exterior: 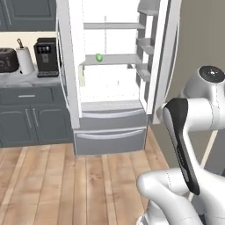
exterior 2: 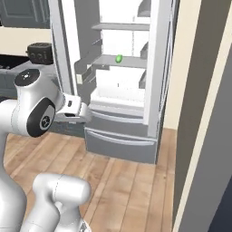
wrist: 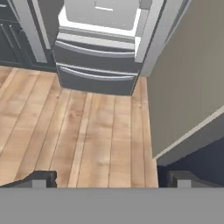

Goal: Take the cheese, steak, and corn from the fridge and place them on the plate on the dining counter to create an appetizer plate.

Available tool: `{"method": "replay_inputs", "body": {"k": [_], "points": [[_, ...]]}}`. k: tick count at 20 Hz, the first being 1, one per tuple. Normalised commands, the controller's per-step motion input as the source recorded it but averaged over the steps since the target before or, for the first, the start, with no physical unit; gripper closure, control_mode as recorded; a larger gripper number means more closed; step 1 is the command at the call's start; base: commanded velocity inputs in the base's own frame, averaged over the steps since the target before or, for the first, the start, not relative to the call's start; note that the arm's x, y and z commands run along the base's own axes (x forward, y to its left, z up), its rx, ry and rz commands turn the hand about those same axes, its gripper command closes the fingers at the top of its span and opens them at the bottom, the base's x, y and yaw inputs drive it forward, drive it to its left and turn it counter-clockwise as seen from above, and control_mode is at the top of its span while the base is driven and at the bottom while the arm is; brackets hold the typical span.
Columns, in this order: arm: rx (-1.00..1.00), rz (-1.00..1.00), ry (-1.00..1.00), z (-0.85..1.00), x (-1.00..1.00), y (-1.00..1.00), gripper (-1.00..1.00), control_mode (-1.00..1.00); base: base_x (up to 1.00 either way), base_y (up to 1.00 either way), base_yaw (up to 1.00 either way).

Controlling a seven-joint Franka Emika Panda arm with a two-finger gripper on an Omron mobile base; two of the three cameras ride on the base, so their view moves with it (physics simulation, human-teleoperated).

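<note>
The fridge (exterior: 112,70) stands open, far across the wood floor (wrist: 87,131); the corn (exterior: 99,57) lies on a middle shelf inside. The gripper (wrist: 111,178) hangs over the floor, fingers spread wide, holding nothing

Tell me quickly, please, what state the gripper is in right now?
Gripper: open and holding nothing, its fingertips set wide apart above the wooden floor in front of the fridge.

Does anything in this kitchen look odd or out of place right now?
Nothing looks spilled or broken. The fridge stands wide open, and a small green piece, the corn, sits alone on a middle shelf. The gripper points at the floor, fingers apart and empty.
</note>
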Motion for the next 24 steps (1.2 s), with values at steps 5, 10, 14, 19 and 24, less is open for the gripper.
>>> {"method": "replay_inputs", "body": {"k": [5,10,14,19,24], "points": [[0.00,0.00,0.00,0.00,0.00,0.00,-1.00,1.00,1.00,0.00,0.00],[0.00,0.00,0.00,0.00,0.00,0.00,-1.00,1.00,1.00,0.00,0.00],[0.00,0.00,0.00,0.00,0.00,0.00,-1.00,1.00,1.00,0.09,0.00],[0.00,0.00,0.00,0.00,0.00,0.00,-1.00,1.00,1.00,0.22,0.00],[0.00,0.00,0.00,0.00,0.00,0.00,-1.00,1.00,0.91,0.45,0.00]]}}
